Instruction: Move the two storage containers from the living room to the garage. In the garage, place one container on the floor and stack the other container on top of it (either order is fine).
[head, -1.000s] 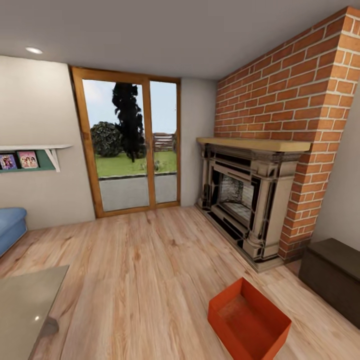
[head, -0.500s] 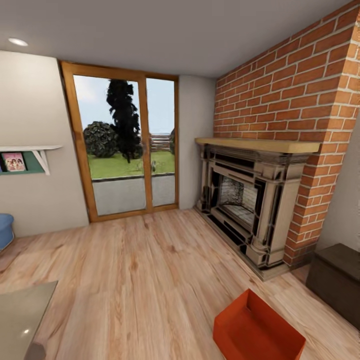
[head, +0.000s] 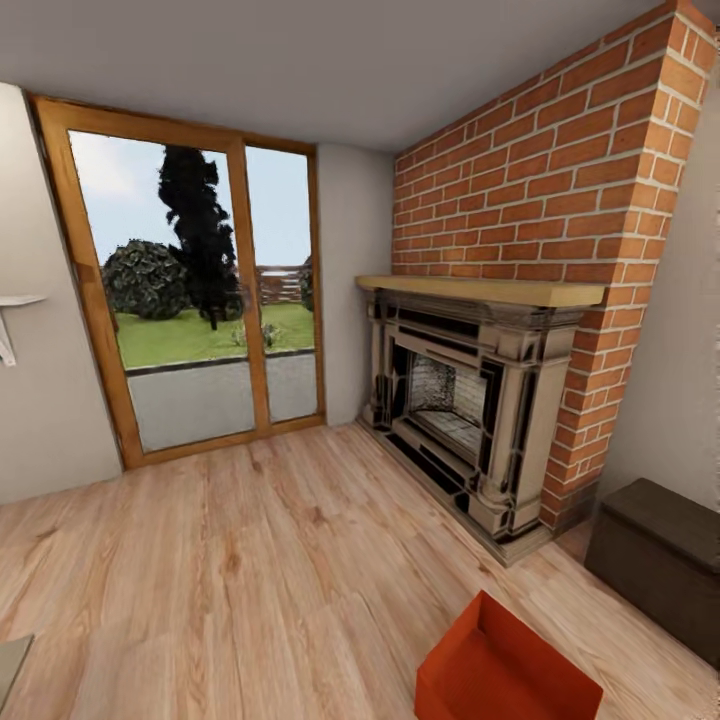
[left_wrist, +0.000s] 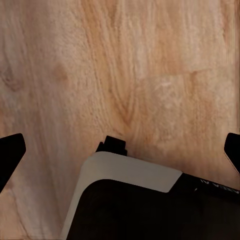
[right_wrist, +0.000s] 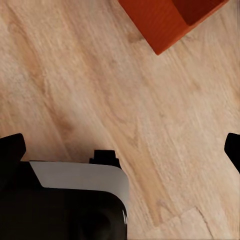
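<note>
I am in the living room, on its light wood-plank floor (head: 260, 560). One orange-red open-top storage container (head: 505, 670) rests on the planks at the lower right of the head view, in front of the fireplace. Its corner (right_wrist: 165, 20) also shows in the right wrist view, ahead of my right gripper (right_wrist: 120, 150) and apart from it. That gripper is open over bare planks. My left gripper (left_wrist: 120, 150) is open too, its dark fingertips (left_wrist: 11, 152) spread wide above the floor, with nothing between them. The garage is out of view.
An ornate fireplace (head: 460, 400) under a red brick chimney (head: 560, 180) fills the right wall. A dark low bench (head: 660, 560) stands right of the container. A glazed wood-framed door (head: 190, 300) is ahead to the left. A grey table corner (head: 8, 660) shows at the lower left.
The head view has swung right and moved forward, so the room has slid left. The blue sofa and most of the grey table have left the picture. The container lies where it was.
</note>
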